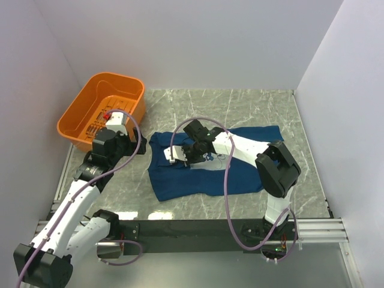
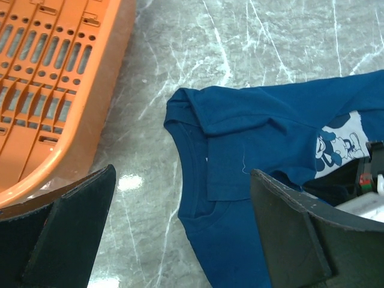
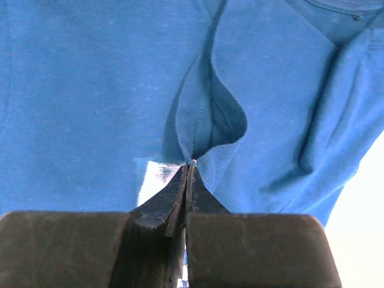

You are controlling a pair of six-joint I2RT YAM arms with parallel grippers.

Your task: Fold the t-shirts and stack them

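Note:
A dark navy-blue t-shirt (image 1: 237, 171) lies spread on the marble table (image 1: 252, 105), collar toward the left, its pale mouse print partly under my right arm. My right gripper (image 1: 191, 153) is shut, pinching a hemmed edge of the t-shirt (image 3: 90, 90) over the shirt's middle; the fabric puckers at the fingertips (image 3: 177, 188). My left gripper (image 1: 133, 143) is open and empty, hovering at the shirt's left end. In the left wrist view the t-shirt (image 2: 258, 138), its collar and a folded-in sleeve lie between the wide-apart fingers (image 2: 294, 222), and the mouse print (image 2: 339, 144) shows at right.
An orange plastic basket (image 1: 129, 84) stands at the back left, close to my left arm; it also shows in the left wrist view (image 2: 48, 72). White walls close in the table on three sides. Bare marble lies behind the shirt.

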